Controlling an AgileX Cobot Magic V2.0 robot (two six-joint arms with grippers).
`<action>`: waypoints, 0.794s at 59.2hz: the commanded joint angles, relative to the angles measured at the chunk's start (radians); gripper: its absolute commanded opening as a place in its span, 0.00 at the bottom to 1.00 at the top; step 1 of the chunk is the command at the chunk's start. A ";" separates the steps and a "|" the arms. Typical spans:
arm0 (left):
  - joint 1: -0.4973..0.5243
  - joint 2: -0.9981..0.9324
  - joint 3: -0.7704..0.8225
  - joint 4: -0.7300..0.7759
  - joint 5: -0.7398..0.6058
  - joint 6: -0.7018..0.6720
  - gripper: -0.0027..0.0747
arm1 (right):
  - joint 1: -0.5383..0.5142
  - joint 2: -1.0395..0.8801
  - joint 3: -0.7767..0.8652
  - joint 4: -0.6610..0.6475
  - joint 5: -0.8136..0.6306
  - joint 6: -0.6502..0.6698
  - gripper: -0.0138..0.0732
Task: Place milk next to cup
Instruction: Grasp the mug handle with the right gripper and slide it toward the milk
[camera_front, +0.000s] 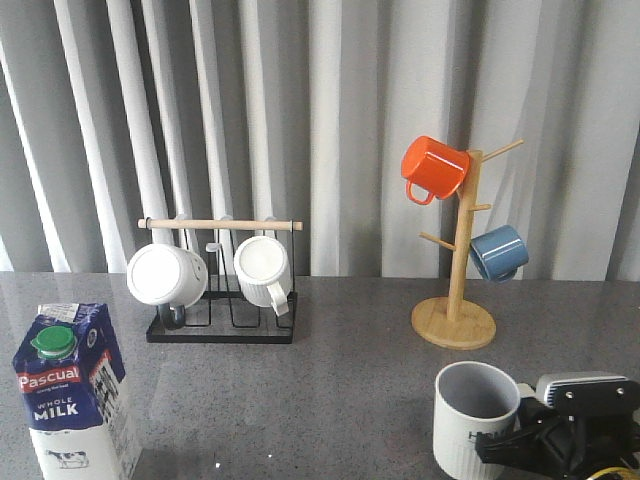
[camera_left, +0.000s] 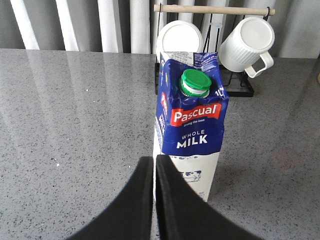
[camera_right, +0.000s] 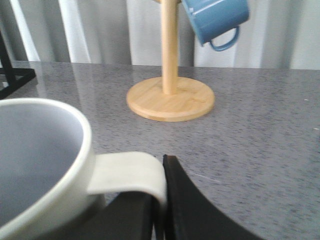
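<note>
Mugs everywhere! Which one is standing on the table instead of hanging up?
The big ribbed grey-white cup by the right gripper. The orange mug and blue mug hang on the wooden tree; the two white mugs hang on the black rack.

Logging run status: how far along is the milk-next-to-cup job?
Done: nothing placed; the milk stands at the table's front left, far from the cup at front right. In hand: right end effector sits at the cup's handle; left end effector is closed and empty. Left: carry milk beside cup.

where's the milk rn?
In the front view, the milk stands upright at the table's near left corner, in front of the black mug rack and far left of the cup. The left gripper sits just before it, not holding.
</note>
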 joint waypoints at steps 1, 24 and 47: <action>0.002 0.004 -0.035 -0.006 -0.068 -0.003 0.03 | 0.055 -0.002 -0.055 0.055 -0.099 -0.022 0.15; 0.002 0.004 -0.035 -0.006 -0.068 -0.003 0.03 | 0.224 0.132 -0.165 0.203 -0.144 -0.041 0.15; 0.002 0.004 -0.035 -0.006 -0.068 -0.003 0.03 | 0.238 0.144 -0.165 0.191 -0.145 -0.081 0.22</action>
